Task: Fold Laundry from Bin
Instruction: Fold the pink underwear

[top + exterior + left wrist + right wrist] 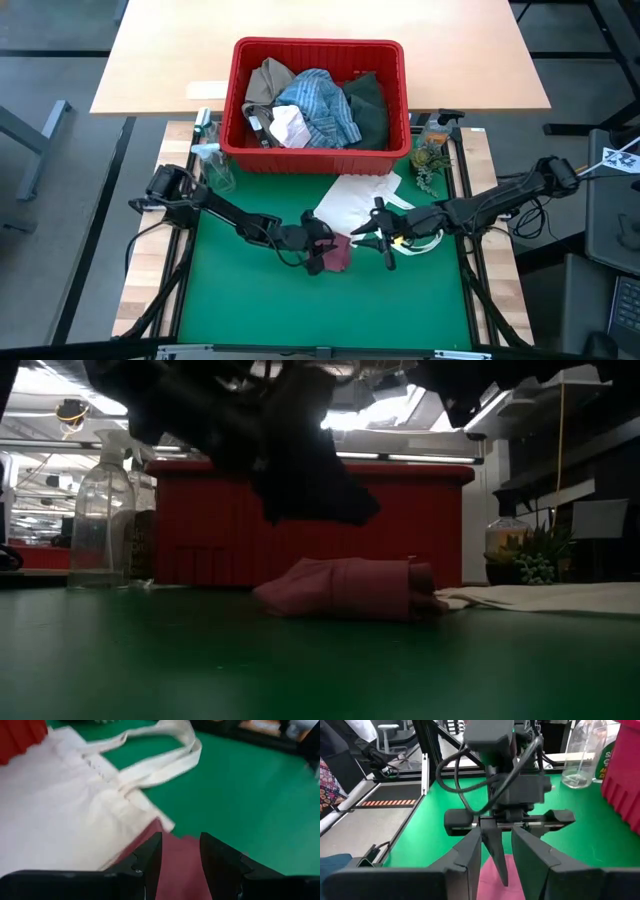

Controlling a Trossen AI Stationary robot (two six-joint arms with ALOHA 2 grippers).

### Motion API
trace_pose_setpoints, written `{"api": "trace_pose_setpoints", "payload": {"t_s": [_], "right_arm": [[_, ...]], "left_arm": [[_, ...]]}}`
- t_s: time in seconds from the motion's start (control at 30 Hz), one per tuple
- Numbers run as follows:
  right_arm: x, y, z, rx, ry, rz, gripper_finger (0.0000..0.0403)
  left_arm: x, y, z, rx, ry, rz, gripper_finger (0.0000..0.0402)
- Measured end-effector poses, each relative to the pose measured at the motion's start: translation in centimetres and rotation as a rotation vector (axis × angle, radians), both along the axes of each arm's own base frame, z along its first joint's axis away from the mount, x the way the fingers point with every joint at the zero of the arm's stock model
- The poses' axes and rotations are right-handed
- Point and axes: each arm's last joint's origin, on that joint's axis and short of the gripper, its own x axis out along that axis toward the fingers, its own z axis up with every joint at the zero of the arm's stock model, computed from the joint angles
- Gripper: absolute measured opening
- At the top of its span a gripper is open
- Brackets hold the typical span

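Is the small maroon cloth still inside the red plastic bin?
No, the small maroon cloth lies on the green mat in front of the red plastic bin, beside the flat white tote bag.

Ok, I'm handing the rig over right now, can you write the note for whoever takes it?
Left claw: open, fingers straddling the small maroon cloth on the green mat.
Right claw: open, over the same cloth, facing the left one; nothing visibly gripped.
White tote bag lies flat beside the cloth, in front of the red bin.
Done: the maroon cloth is out and lies folded into a small packet.
Left: the striped shirt, tan garment, white cloth and dark green garment wait in the bin.
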Motion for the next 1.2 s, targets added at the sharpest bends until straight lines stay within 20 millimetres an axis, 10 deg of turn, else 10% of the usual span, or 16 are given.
{"api": "trace_pose_setpoints", "payload": {"t_s": [0.43,1.2], "right_arm": [[-0.2,-0.1,-0.5,-0.016,0.054,-0.008,0.0108],[-0.3,-0.1,-0.9,-0.039,0.092,-0.005,0.0108]], "left_arm": [[-0.3,-0.5,-4.2,-0.017,0.187,-0.062,0.0127],[-6.1,3.4,-0.9,0.093,0.632,0.303,0.0127]]}}
